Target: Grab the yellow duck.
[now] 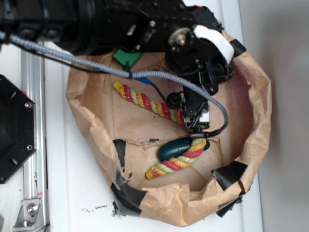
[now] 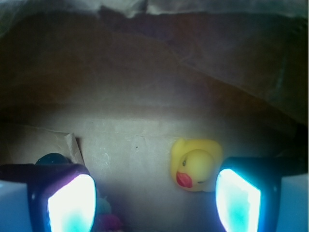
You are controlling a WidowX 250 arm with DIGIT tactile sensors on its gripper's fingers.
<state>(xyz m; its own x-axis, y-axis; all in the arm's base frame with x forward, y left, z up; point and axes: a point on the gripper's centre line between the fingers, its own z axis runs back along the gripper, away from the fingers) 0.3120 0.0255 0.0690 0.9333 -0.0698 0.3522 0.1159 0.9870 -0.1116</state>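
In the wrist view the yellow duck, small and glossy with a red beak, lies on the brown paper floor just inside my right finger. My gripper is open, its glowing pads wide apart with nothing between them but the duck near the right pad and a pink-green bit by the left one. In the exterior view the gripper points down inside the paper bowl and the arm hides the duck.
A crumpled brown paper bowl with black tape patches walls the space. Inside lie a yellow-red-green rope, a second rope piece and a dark teal object. A green piece sits at the back.
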